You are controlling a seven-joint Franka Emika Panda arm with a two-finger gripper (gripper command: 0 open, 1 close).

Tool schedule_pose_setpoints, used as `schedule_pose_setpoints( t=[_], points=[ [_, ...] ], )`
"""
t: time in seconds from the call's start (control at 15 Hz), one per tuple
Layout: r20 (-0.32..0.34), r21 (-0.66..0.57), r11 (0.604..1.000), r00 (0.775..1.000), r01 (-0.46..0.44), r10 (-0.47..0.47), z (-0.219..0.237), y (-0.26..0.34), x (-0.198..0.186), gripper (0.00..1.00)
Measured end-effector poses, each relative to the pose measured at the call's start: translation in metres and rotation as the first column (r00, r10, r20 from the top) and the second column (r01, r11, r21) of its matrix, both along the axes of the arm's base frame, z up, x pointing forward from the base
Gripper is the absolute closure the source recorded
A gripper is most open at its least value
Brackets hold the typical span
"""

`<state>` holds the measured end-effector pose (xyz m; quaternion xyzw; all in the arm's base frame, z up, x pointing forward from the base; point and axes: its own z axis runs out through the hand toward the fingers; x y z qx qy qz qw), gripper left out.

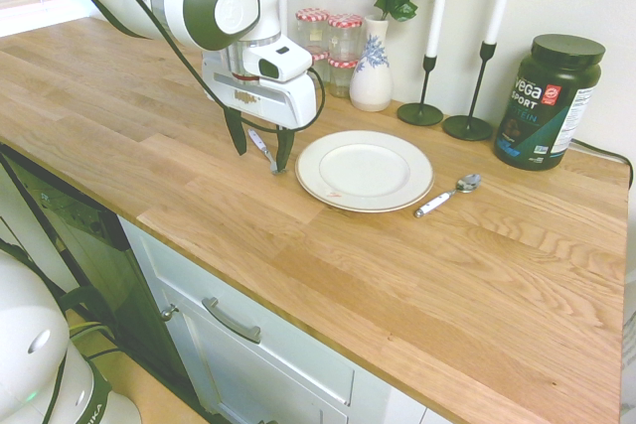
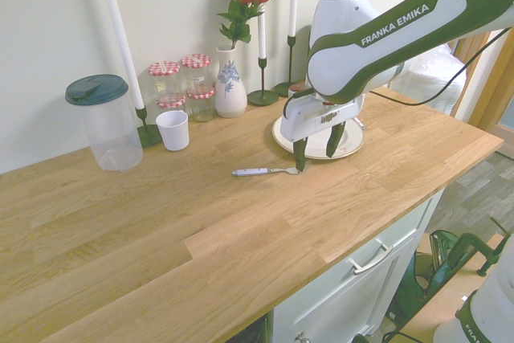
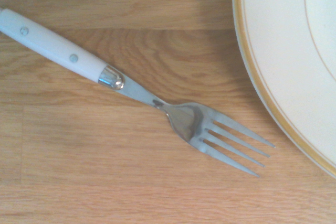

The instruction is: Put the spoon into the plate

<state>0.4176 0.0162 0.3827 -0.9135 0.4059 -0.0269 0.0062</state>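
The spoon [image 1: 449, 194], white-handled with a shiny bowl, lies on the wooden counter just right of the plate [image 1: 365, 170], its bowl pointing toward the back. It is not in the wrist view. The cream plate [image 2: 354, 144] [image 3: 283, 51] holds nothing. My gripper [image 1: 260, 158] [image 2: 317, 160] hangs open at the plate's left side, low over the counter, its fingers either side of a white-handled fork [image 1: 263, 146] [image 2: 261, 172] [image 3: 157, 100]. The plate's whole width lies between the gripper and the spoon.
Along the back wall stand a vase with a rose [image 1: 373, 71], lidded jars [image 1: 333, 42], two candlesticks [image 1: 421, 106] and a dark supplement tub [image 1: 548, 101]. A white cup [image 2: 173, 129] and a clear lidded jug [image 2: 104, 122] stand further along the counter.
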Motion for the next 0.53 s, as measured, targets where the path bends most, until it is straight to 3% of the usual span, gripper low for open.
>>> schedule_pose_setpoints(
  t=[0.27, 0.53],
  points=[
    [0.011, 0.003, 1.0, 1.0, 0.008, -0.008, 0.005, -0.006, 0.006, 0.0],
    [0.063, 0.012, 0.995, 0.993, 0.097, -0.097, 0.063, -0.081, 0.028, 0.0]
  ],
)
